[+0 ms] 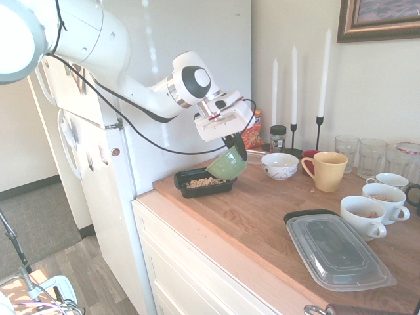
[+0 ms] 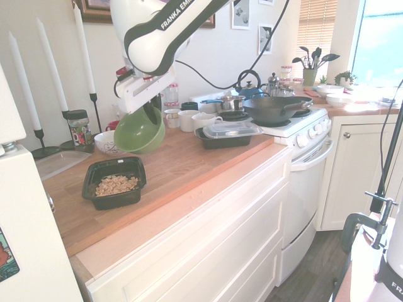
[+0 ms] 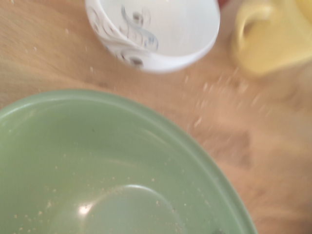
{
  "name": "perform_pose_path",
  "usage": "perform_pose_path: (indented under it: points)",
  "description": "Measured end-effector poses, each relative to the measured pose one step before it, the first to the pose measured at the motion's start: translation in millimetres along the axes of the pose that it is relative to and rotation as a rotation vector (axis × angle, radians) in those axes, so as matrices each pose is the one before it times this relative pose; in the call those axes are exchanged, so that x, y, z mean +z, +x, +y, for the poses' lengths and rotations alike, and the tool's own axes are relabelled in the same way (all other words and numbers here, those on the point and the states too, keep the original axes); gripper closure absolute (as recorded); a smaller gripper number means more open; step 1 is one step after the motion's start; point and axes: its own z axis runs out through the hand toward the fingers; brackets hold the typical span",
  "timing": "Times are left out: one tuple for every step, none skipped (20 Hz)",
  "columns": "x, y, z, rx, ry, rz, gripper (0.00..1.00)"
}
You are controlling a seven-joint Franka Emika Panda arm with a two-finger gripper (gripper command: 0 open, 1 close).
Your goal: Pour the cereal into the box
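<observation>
The cereal (image 1: 204,182) lies as a tan heap inside the box (image 1: 181,177), a shallow black tray at the counter's left end. The second exterior view shows the same cereal (image 2: 116,184) in the box (image 2: 117,201). My gripper (image 1: 237,146) is shut on the rim of a green bowl (image 1: 228,165), held just above the counter beside the box's right end and still clearly tilted toward the box. From the other side, the gripper (image 2: 150,112) holds the bowl (image 2: 139,131) behind the box. In the wrist view the bowl (image 3: 97,170) holds only crumbs.
A white patterned bowl (image 1: 279,165) and a yellow mug (image 1: 326,170) stand close behind the green bowl. Candles (image 1: 294,85), a jar (image 1: 278,138) and an orange snack packet (image 1: 252,135) line the wall. A lidded container (image 1: 338,249) and white cups (image 1: 365,215) sit to the right.
</observation>
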Motion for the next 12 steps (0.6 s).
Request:
perform_pose_path:
  points:
    - [7.1,12.5,16.41,0.02819,0.02448,-0.05157,1.0]
    - [6.5,11.49,15.46,0.02661,0.02786,-0.05069,1.0]
    - [6.43,10.24,13.63,0.02659,0.03119,-0.04856,1.0]
    - [6.95,10.11,12.98,0.02524,0.03406,-0.04633,1.0]
    - [7.09,9.22,11.25,0.02405,0.03413,-0.04187,1.0]
    - [6.51,8.45,9.45,0.0253,0.03964,-0.04107,1.0]
    - [6.23,9.04,8.65,0.02336,0.03798,-0.03458,1.0]
    - [6.16,7.84,7.04,0.02358,0.039,-0.0323,1.0]
    - [6.1,6.77,5.9,0.02297,0.04023,-0.031,1.0]
    - [6.01,6.88,5.89,0.02159,0.04029,-0.0299,1.0]
    - [5.15,5.95,5.45,0.01488,0.0284,-0.02323,1.0]
    - [4.62,5.41,5.65,0.01282,0.01041,-0.01282,1.0]
